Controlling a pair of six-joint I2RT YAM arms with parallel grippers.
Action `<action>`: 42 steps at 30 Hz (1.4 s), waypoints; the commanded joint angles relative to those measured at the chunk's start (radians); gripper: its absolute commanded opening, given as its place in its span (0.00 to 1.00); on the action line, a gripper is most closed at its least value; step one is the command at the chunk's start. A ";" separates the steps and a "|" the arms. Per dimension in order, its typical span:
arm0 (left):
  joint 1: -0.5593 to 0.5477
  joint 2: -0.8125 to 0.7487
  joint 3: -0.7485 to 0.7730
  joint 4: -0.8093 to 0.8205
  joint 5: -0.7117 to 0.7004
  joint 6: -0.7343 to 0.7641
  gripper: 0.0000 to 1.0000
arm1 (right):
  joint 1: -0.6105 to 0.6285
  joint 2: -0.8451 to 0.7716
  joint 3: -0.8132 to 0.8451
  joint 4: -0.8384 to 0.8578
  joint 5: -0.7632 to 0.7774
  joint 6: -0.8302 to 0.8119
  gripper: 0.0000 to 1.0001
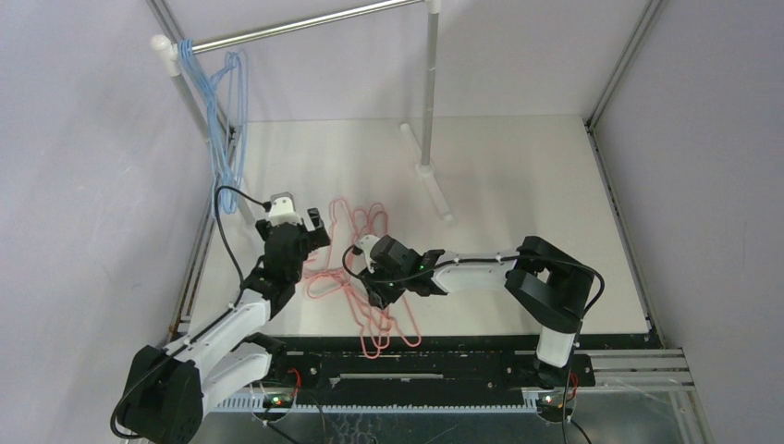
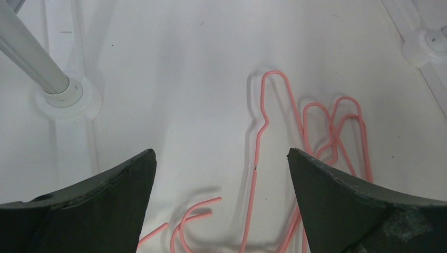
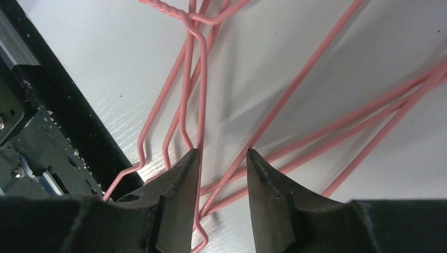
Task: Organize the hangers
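Several pink hangers lie tangled flat on the white table between the two arms. Light blue hangers hang by their hooks at the left end of the silver rail. My left gripper hovers wide open over the pink hooks, and nothing is between its fingers. My right gripper is low over the near part of the pile. Its jaws stand partly apart, with pink wires running between them. One wire lies along the left finger without being clamped.
The rail's left post stands in a white foot, just ahead and left of my left gripper. The right post's white foot sits mid-table. The table's black near edge runs close beside my right gripper, and some pink wire overhangs it.
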 commanded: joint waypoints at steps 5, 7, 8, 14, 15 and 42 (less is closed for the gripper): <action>0.025 -0.032 -0.013 0.020 0.013 -0.027 0.99 | 0.059 -0.104 0.024 -0.075 0.197 0.005 0.53; 0.030 -0.038 -0.019 0.022 0.014 -0.034 1.00 | 0.070 -0.127 0.036 -0.085 0.207 -0.003 0.56; 0.032 -0.037 -0.020 0.023 0.017 -0.035 0.99 | 0.071 -0.131 0.043 -0.088 0.203 -0.004 0.56; 0.040 -0.036 -0.017 0.014 0.019 -0.042 1.00 | 0.072 -0.059 0.107 -0.083 0.137 -0.015 0.55; 0.041 -0.038 -0.018 0.015 0.019 -0.043 1.00 | 0.072 -0.041 0.118 -0.083 0.123 -0.018 0.55; 0.066 -0.025 -0.037 0.049 0.036 -0.058 0.99 | -0.034 0.008 0.164 -0.084 -0.008 -0.023 0.00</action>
